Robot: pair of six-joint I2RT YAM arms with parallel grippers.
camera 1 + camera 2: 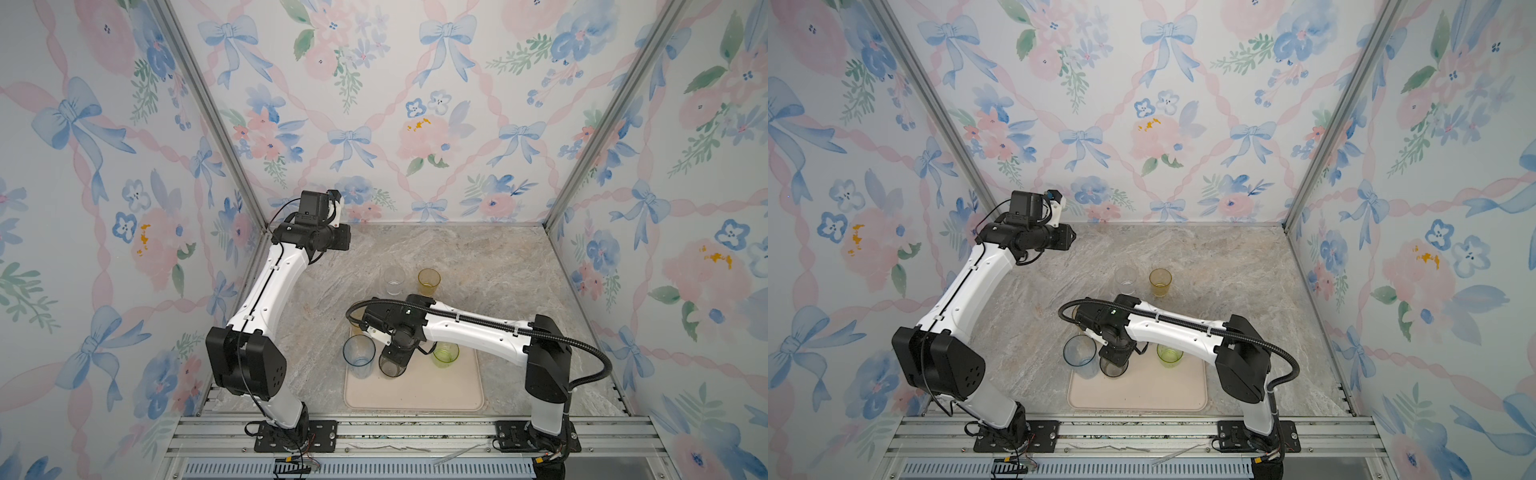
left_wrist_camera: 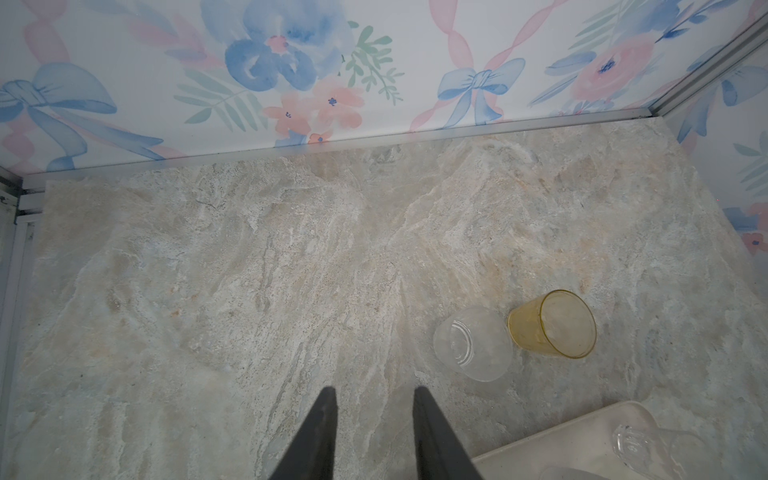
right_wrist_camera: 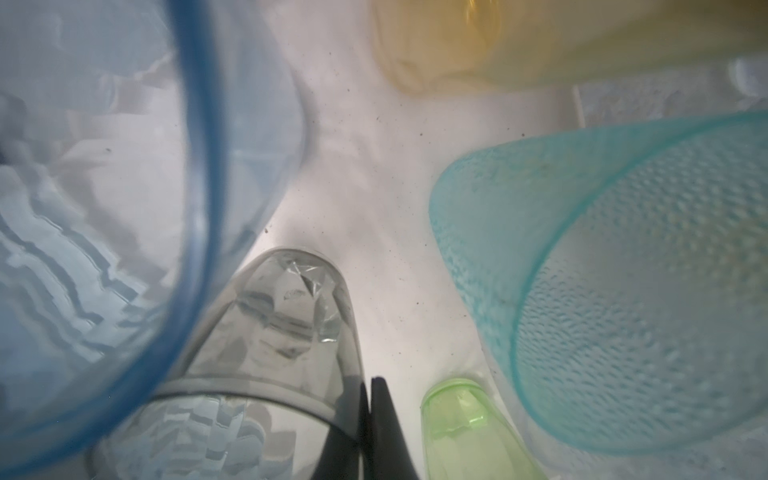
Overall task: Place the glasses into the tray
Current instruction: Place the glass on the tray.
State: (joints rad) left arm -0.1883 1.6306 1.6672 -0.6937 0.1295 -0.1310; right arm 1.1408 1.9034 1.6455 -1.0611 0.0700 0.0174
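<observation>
The beige tray (image 1: 415, 390) lies at the front of the table. In it stand a pale blue glass (image 1: 358, 355), a smoky grey glass (image 3: 282, 332), a lime green glass (image 1: 445, 355), a teal glass (image 3: 623, 291) and an amber glass (image 3: 540, 41). My right gripper (image 3: 370, 382) is shut on the grey glass's wall, one finger inside and one outside. A frosted white glass (image 2: 473, 349) and a short amber glass (image 2: 552, 324) stand upright on the table beyond the tray. My left gripper (image 2: 374, 392) hangs open and empty over bare table at the back left.
The marble table (image 1: 478, 257) is boxed in by flowered walls on three sides. A small clear glass (image 2: 636, 444) sits at the tray's far corner. The right arm (image 1: 465, 328) stretches over the tray's back edge and hides some of its glasses from both top views.
</observation>
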